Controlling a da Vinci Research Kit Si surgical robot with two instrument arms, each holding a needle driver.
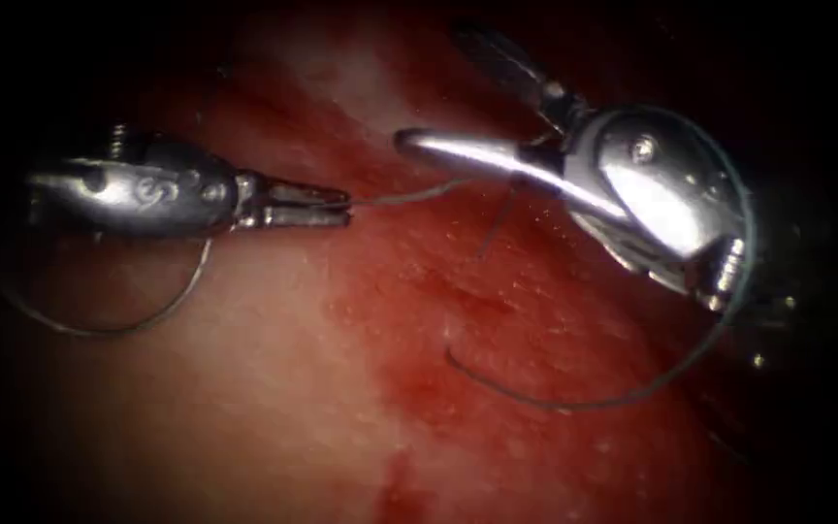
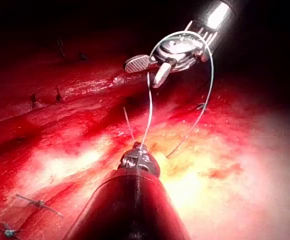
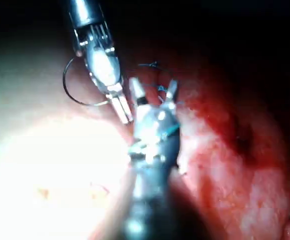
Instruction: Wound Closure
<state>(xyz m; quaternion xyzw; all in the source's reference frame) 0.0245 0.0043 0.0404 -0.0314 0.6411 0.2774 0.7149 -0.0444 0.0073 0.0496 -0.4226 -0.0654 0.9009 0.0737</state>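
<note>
left tool point(image 1: 339, 206) entering from nine o'clock in the endoscope view, jaws pressed together and clamped on the thread point(image 1: 409, 197) at their very tip. strand running taut from there toward three o'clock, under the right tool point(image 1: 438, 116). right tool coming in from between three and four o'clock, jaws spread wide apart, holding nothing: one bright blade aimed toward nine o'clock, the other dark one toward ten to eleven. thread looped around the right tool's wrist, then sweeping down in a long arc toward six o'clock and ending on the tissue point(image 1: 244, 408) at a free end. curved needle hanging below the left tool toward seven o'clock. short dark tail standing up from the tissue near centre, just right of the taut strand's middle. red fluid point(image 1: 409, 388) spread over the tissue from centre toward five o'clock. left wrist view: own jaws closed on the thread point(image 2: 149, 107), right tool point(image 2: 152, 70) open beyond. right wrist view: right tool point(image 3: 155, 90) gaping beside the left tool point(image 3: 122, 107).
</note>
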